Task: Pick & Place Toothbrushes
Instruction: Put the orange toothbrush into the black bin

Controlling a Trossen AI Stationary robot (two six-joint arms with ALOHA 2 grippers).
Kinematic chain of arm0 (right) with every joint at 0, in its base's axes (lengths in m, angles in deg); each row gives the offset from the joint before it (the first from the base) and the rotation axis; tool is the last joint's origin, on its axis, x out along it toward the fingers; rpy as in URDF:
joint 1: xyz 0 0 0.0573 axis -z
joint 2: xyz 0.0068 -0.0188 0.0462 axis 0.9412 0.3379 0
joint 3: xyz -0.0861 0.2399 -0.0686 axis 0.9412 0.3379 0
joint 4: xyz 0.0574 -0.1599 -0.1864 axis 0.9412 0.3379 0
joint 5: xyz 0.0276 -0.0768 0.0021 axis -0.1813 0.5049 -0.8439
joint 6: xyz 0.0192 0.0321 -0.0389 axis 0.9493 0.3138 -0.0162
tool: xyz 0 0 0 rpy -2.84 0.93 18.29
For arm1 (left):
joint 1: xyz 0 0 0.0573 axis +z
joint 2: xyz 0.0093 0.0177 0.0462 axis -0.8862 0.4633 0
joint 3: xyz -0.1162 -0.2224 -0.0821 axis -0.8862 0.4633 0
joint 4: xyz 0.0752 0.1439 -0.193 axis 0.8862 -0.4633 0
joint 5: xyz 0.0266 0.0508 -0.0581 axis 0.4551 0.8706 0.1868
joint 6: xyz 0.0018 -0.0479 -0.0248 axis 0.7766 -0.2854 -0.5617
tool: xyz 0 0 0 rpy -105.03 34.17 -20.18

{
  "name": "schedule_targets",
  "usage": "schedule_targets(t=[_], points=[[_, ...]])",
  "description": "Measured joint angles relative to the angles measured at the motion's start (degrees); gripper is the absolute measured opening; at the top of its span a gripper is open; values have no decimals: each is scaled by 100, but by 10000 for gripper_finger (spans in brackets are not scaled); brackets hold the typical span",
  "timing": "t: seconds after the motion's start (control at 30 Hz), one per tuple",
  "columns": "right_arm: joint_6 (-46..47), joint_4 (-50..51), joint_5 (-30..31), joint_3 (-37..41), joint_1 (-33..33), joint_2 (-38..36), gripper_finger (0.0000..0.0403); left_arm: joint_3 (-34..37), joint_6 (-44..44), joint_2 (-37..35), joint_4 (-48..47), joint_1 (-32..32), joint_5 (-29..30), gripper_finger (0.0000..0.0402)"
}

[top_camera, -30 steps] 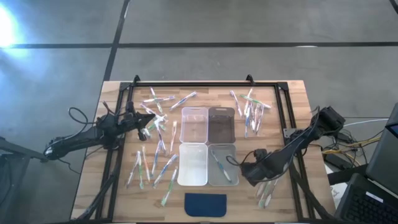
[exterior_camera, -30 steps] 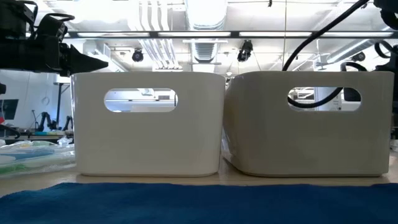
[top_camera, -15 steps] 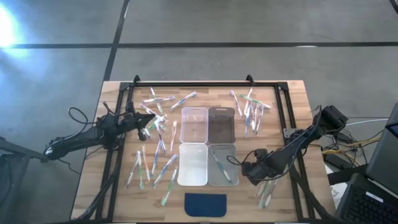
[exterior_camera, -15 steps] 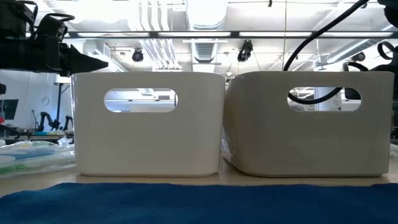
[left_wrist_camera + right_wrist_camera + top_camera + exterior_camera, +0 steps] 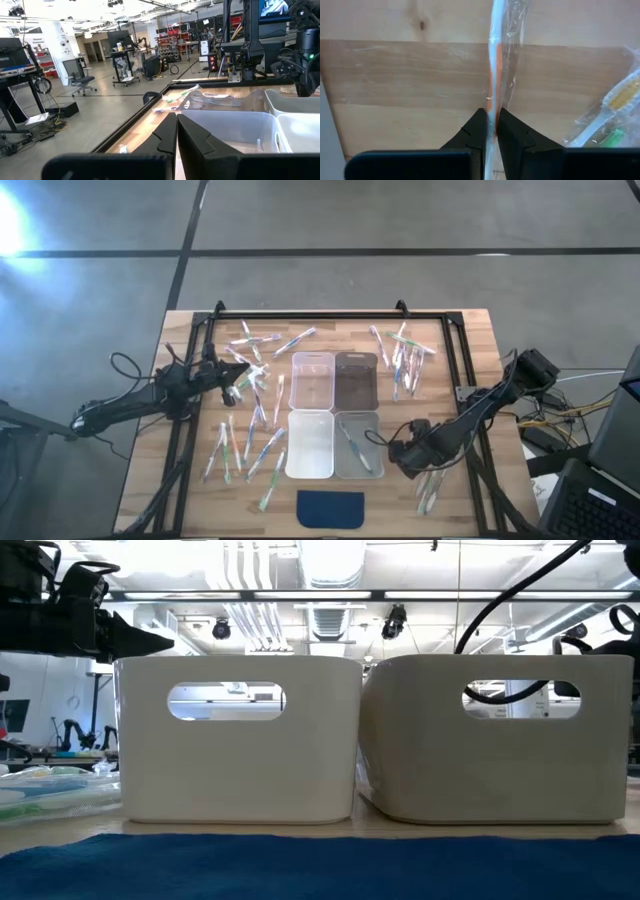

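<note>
R wrist view | right gripper (image 5: 491,125) pinching slim plastic-wrapped toothbrush (image 5: 495,60)

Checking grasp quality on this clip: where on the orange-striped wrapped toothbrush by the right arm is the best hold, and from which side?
Grip the orange-striped toothbrush on its thin handle, from straight above, fingers across its width. It lies flat on the table, and the right gripper is already pinched there.

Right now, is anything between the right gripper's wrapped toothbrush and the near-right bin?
Nothing visible. The right gripper pinches an orange wrapped toothbrush on the wood beside the near-right bin; only its low wall must be cleared.
</note>
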Motion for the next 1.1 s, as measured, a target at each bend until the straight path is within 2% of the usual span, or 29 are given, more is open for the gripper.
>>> schedule_targets(t=[0.2,0.63,0.83,1.1], points=[[-190,38,705,30,13,-323,20,0,0,0,0,-4,0,17],[-839,109,1486,13,102,-1055,18,0,0,0,0,-2,-1,18],[-1499,268,1507,10,490,-1274,18,0,0,0,0,-2,-2,16],[-3005,357,1706,-150,1333,-1596,18,0,0,0,0,-2,-2,18]])
